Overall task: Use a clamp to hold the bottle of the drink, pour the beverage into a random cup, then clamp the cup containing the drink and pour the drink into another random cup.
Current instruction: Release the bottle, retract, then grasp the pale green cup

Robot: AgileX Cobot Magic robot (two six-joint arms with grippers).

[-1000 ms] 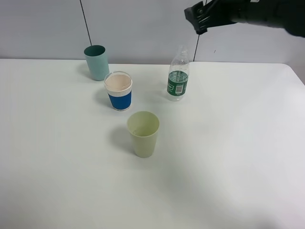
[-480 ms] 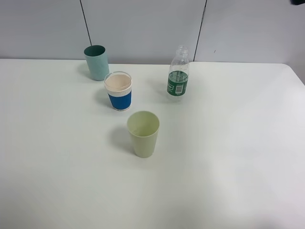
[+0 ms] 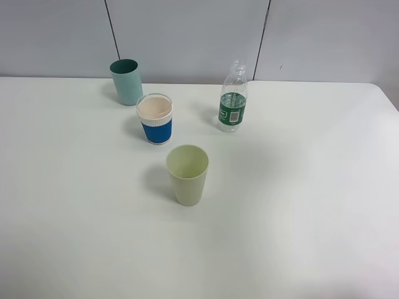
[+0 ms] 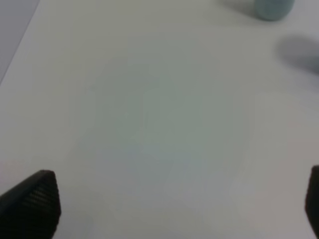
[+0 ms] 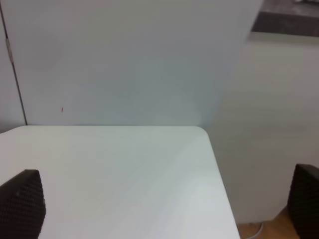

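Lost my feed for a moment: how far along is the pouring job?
Done: nothing I can confirm. The pale yellow-green cup shows no visible liquid, and the teal cup is too dark inside to judge. In hand: nothing. The left gripper and right gripper are open and empty, and the bottle stands upright, ungripped. Left: possibly both pours.

White table fills most of the exterior view, matte, lit soft & even, only faint shadows. Behind it pale grey wall panels w/ two thin dark seams. Right wrist view: rounded table corner, cream side wall beyond, sliver of brownish floor below
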